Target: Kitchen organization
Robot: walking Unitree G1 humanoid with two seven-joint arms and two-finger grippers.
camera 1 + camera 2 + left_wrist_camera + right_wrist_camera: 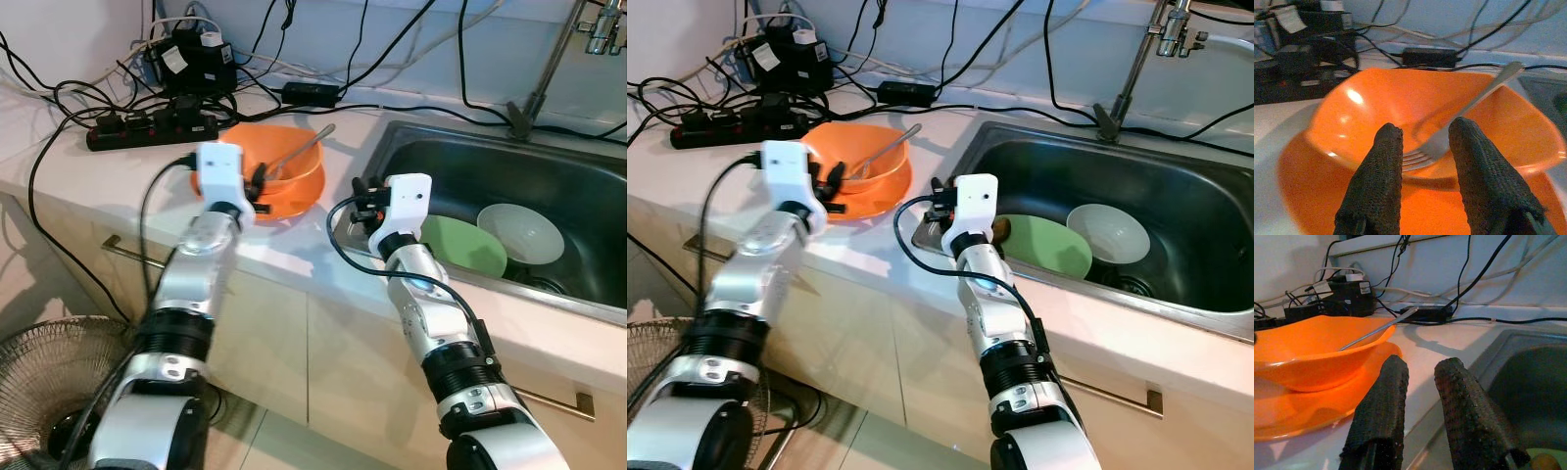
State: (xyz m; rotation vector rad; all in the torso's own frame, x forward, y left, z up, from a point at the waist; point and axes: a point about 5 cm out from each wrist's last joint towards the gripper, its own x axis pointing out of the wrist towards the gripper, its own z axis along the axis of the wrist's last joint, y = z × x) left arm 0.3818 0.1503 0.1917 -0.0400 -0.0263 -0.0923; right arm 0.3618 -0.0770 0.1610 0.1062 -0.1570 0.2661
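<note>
The robot's left gripper [1422,161] hovers at the near rim of an orange bowl [294,166] on a pale kitchen counter [118,171], its two black fingers [1378,181] parted with a gap between them and holding nothing. The bowl sits on an orange plate [1312,191] of the same colour, and a metal fork [1469,110] lies inside it, tines down near the fingers and handle propped on the far right rim. To the right, the right gripper [1418,399] hangs over the counter edge where it meets the left rim of a stainless steel sink [588,196], its fingers likewise slightly apart and empty; the orange bowl and plate lie just to its left. In the sink basin rest a green plate [470,245] on the near left and a white bowl [524,230] just beside it on the right, the two touching or overlapping. A faucet [558,54] rises at the sink's far edge. Along the far left of the counter a black power strip [147,127] and a black adapter box [201,59] sit amid a tangle of black and white cables [323,69] running along the wall. Below the counter are beige cabinet doors [284,343] with metal bar handles, and the wire guard of a floor fan [49,382] stands on the floor at the near left.
</note>
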